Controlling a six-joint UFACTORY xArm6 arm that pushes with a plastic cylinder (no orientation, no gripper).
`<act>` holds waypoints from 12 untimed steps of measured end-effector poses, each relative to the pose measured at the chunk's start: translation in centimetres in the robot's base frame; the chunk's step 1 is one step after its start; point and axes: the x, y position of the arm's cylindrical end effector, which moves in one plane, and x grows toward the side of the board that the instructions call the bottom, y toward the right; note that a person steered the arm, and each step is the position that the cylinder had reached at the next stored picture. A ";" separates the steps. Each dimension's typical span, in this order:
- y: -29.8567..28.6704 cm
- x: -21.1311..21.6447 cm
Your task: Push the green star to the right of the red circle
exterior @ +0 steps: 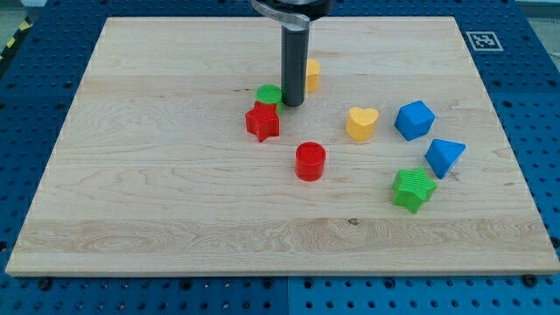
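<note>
The light wooden desk [175, 219] sits on a blue floor full of little holes [542, 131], with a small black-and-white tag [481, 39] at the desk's top right corner. My tip [292, 104] holds nothing — it stands just right of the green circle [268, 93], with the red star [262, 122] below and a yellow block [311, 74] half hidden behind. The green star [413, 189] lies well to the lower right of the red circle [310, 162], near the blue triangle [444, 157], blue cube [414, 120] and yellow heart [361, 123].

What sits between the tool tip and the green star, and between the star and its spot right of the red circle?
My tip is at the view's top, by the green circle. The yellow heart lies close to the straight line to the green star. Nothing visible lies between the star and its spot.
</note>
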 end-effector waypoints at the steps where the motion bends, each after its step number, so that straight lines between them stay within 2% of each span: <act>1: 0.3 2.1; 2: 0.5 5.2; 3: 3.0 6.3; 5: 12.1 9.3; 8: 19.5 12.6; 10: 17.7 16.1; 12: 12.8 16.5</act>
